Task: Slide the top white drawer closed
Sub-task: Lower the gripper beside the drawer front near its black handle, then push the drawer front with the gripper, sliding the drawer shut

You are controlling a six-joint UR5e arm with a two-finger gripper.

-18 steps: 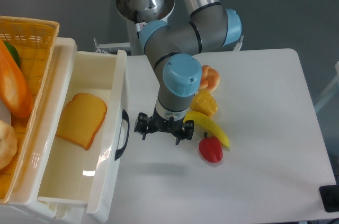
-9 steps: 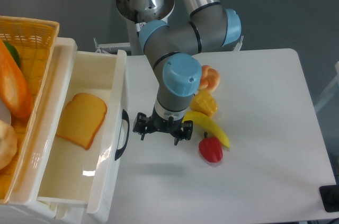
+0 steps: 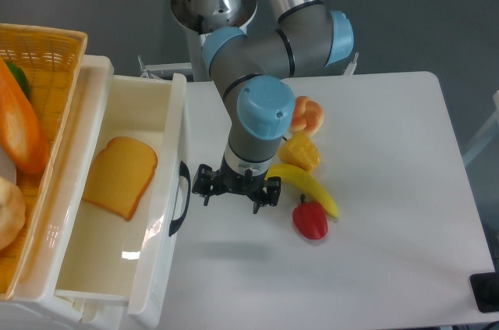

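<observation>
No legible text or labels anywhere.

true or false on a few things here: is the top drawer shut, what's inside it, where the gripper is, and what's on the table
1. The top drawer is fully shut. False: it stands pulled open.
2. A slice of bread lies inside the drawer. True.
3. The gripper holds the banana. False: it holds nothing and hangs beside the drawer handle.
4. A red pepper lies on the table near the banana. True.
</observation>
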